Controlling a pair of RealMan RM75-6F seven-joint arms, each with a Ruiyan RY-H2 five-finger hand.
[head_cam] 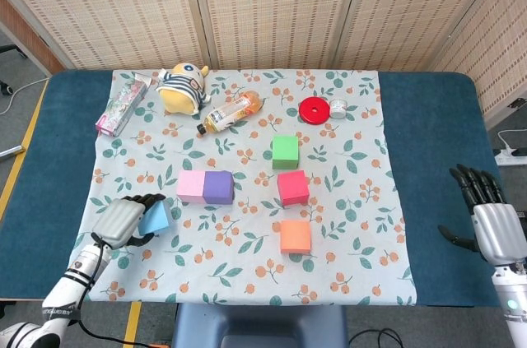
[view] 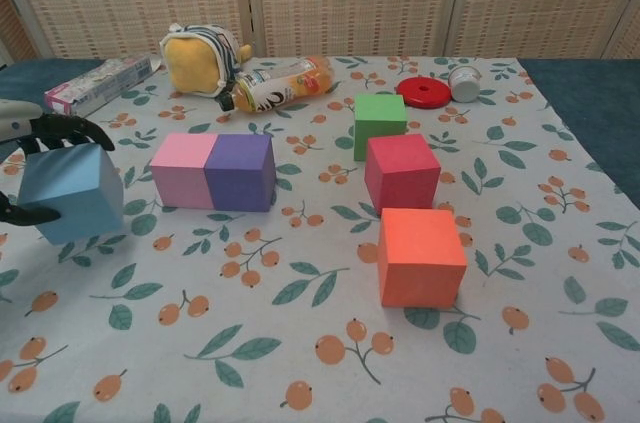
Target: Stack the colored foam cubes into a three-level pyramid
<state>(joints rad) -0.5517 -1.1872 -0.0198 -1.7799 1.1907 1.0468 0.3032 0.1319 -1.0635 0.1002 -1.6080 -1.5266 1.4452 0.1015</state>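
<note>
The left hand (head_cam: 121,221) grips the blue cube (head_cam: 156,218) at the lower left of the head view, just left of the pink cube (head_cam: 191,187). In the chest view dark fingers hold the blue cube over its top edge and at its lower left side, at the far left of the frame; the cube sits tilted, and that view cannot settle whether it touches the cloth (view: 300,343).

The pink cube and purple cube (head_cam: 218,187) stand touching, side by side, at centre. Right of them the green cube (head_cam: 285,151), red cube (head_cam: 292,187) and orange cube (head_cam: 296,236) form a column, each apart from the next.

The right hand (head_cam: 490,220) appears only in the head view, at the lower right edge over the bare blue table (head_cam: 428,159), fingers spread and holding nothing.

Along the upper part of the cloth lie a plush toy (head_cam: 183,87), a bottle (head_cam: 230,112) and a red disc (head_cam: 314,109).
</note>
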